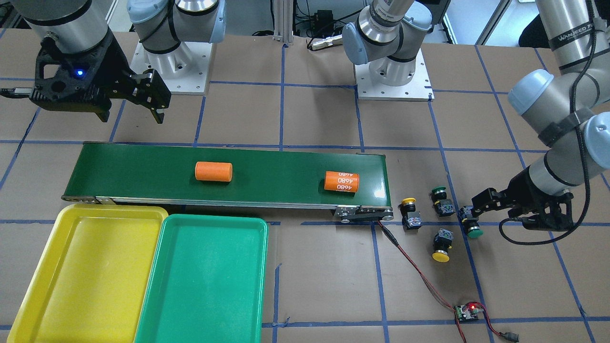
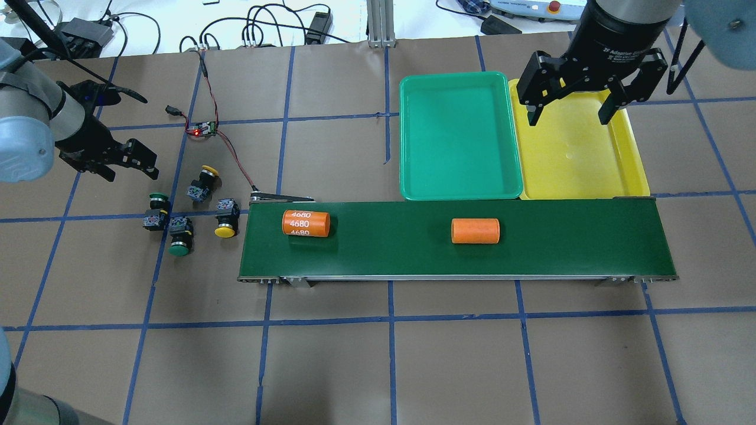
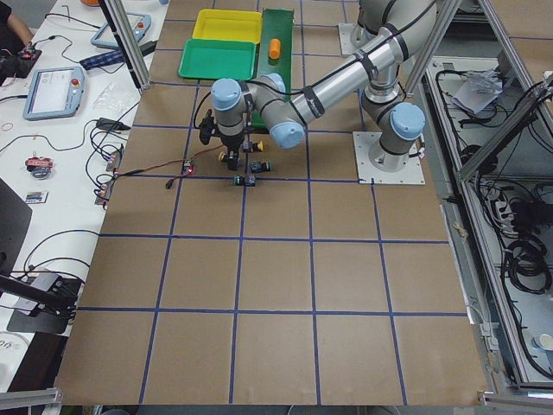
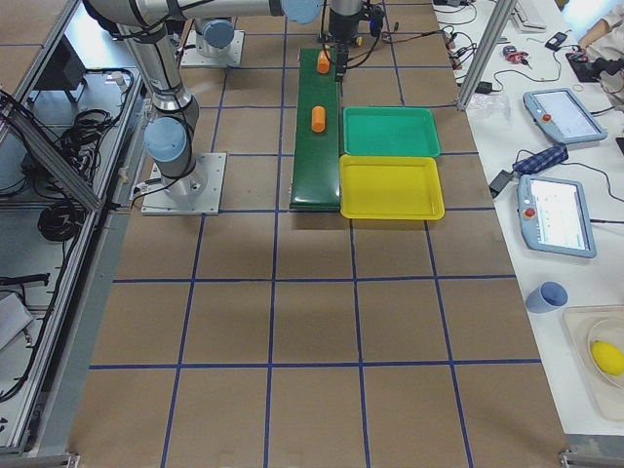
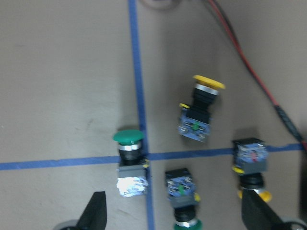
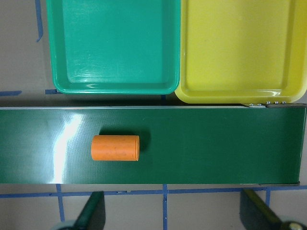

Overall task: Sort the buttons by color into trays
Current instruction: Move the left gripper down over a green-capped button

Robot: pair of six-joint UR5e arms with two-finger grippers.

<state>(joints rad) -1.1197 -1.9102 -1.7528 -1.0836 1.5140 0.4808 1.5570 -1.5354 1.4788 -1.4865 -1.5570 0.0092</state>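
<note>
beyond the conveyor belt (image 2: 561,236) at its left end, you've got all four on the bench, loose and close together: two green-capped buttons (image 2: 178,236) and two yellow-capped buttons (image 2: 226,219). your left fingers (image 2: 142,160) hang just beside them, spread wide, gripping nothing. your right fingers (image 2: 608,106), equally wide and bare, hover high by the yellow tray (image 2: 641,171), which sits right against the green tray (image 2: 460,192).

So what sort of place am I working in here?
Probably a robotics lab test cell, not a factory line: a paper-covered table taped into a blue grid, a short conveyor belt, and teach pendants on the side bench.
</note>
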